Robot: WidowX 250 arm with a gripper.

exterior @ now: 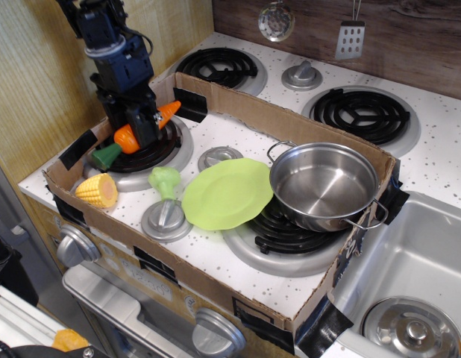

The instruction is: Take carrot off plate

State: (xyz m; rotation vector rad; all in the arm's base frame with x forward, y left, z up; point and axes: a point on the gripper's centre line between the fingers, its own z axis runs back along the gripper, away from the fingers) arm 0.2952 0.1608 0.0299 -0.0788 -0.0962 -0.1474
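Observation:
My gripper (141, 128) is shut on the orange toy carrot (127, 137). It holds the carrot just above the left front coil burner (145, 149), green stem end down-left and pointed tip up-right. The lime-green plate (227, 194) lies bare in the middle of the cardboard tray, well to the right of the carrot and gripper.
A yellow corn cob (98, 190) lies at the tray's left front corner. A pale-green vegetable toy (165, 183) stands on a grey disc (166, 220). A steel pot (324, 185) sits right of the plate. Cardboard walls (186, 268) ring the stove top. A sink (409, 298) is at right.

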